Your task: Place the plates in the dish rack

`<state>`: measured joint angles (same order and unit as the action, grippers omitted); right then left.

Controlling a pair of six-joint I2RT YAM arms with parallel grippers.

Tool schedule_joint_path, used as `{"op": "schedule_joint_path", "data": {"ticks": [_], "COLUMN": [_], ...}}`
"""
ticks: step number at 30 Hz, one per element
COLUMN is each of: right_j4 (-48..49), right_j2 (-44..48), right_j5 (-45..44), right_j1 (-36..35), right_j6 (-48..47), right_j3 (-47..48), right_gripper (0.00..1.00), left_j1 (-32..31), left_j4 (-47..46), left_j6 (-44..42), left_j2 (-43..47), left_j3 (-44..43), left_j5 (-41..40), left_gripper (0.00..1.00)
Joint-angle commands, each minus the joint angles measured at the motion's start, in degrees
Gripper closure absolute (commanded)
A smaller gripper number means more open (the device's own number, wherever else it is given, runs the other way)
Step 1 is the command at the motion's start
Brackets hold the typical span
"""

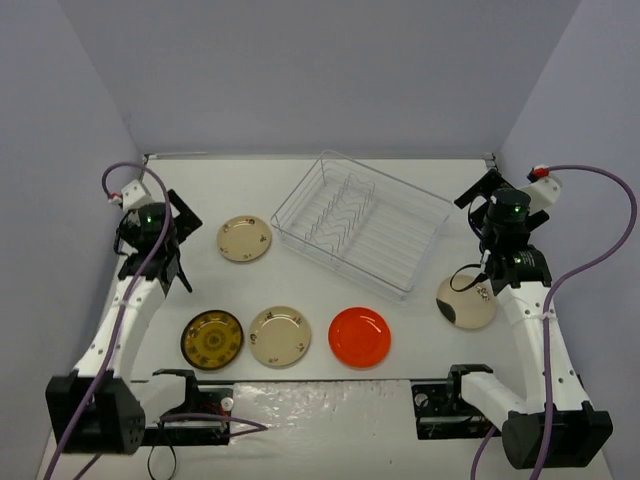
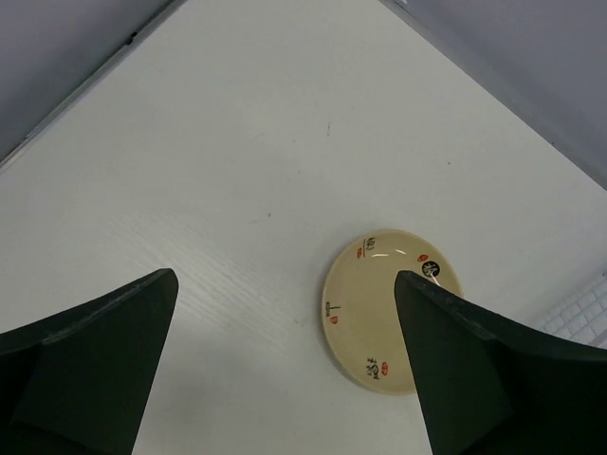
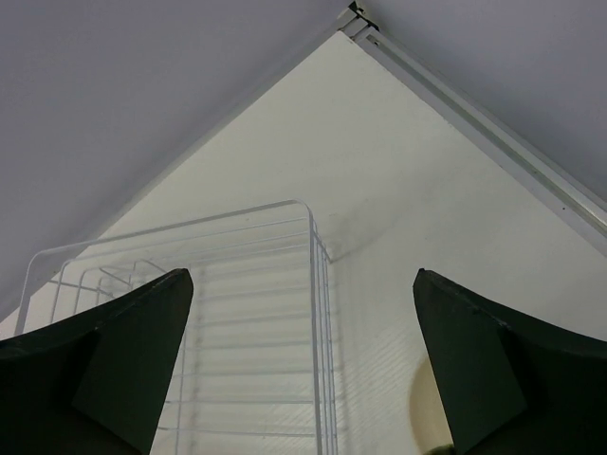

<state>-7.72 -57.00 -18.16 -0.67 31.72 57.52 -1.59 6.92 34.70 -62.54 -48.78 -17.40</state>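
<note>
The empty wire dish rack (image 1: 360, 222) stands at the back middle. A cream plate with brown motifs (image 1: 244, 238) lies left of it. Along the front lie a dark brown plate with yellow pattern (image 1: 212, 339), a second cream plate (image 1: 279, 336) and an orange-red plate (image 1: 359, 337). A cream plate with a dark patch (image 1: 465, 302) lies at the right, partly under the right arm. My left gripper (image 1: 185, 243) is open and empty, above the table left of the cream plate (image 2: 370, 313). My right gripper (image 1: 472, 235) is open and empty, right of the rack (image 3: 247, 322).
Grey walls enclose the table on three sides, with a metal rail (image 3: 493, 133) along the back right edge. Purple cables (image 1: 590, 260) loop off both arms. The rack's corner (image 2: 583, 313) shows at the right edge of the left wrist view.
</note>
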Motion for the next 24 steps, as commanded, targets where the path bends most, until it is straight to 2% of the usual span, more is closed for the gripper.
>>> {"op": "schedule_joint_path", "data": {"ticks": [1, 4, 10, 13, 18, 24], "right_j4": [4.80, 9.52, 12.50, 12.02, 11.59, 13.67], "right_j2": [1.35, 4.05, 6.75, 6.11, 4.27, 2.05], "right_j5": [2.65, 5.44, 5.84, 5.91, 7.43, 10.38], "right_j1": [0.40, 0.40, 0.40, 0.40, 0.40, 0.40], "right_j6": [-2.69, -4.15, -4.06, -3.74, -3.33, -2.76], "right_j3": [-0.72, -3.83, -6.13, -5.92, -5.31, -5.11], "right_gripper": [0.00, 0.00, 0.00, 0.00, 0.00, 0.00], "left_j1": [0.62, 0.79, 0.89, 0.89, 1.24, 1.24], "left_j4": [-0.38, 0.55, -0.37, -0.61, -0.15, -4.59], "left_j6": [-2.52, -3.34, -5.43, -5.38, -3.33, -1.25], "left_j2": [-11.89, -21.70, -31.62, -34.94, -37.04, -38.41], "left_j3": [-12.66, -19.71, -23.43, -23.17, -19.96, -15.18], "left_j5": [7.81, 9.33, 19.54, 23.15, 23.19, 26.61], "left_gripper": [0.03, 0.03, 0.03, 0.03, 0.03, 0.03]}}
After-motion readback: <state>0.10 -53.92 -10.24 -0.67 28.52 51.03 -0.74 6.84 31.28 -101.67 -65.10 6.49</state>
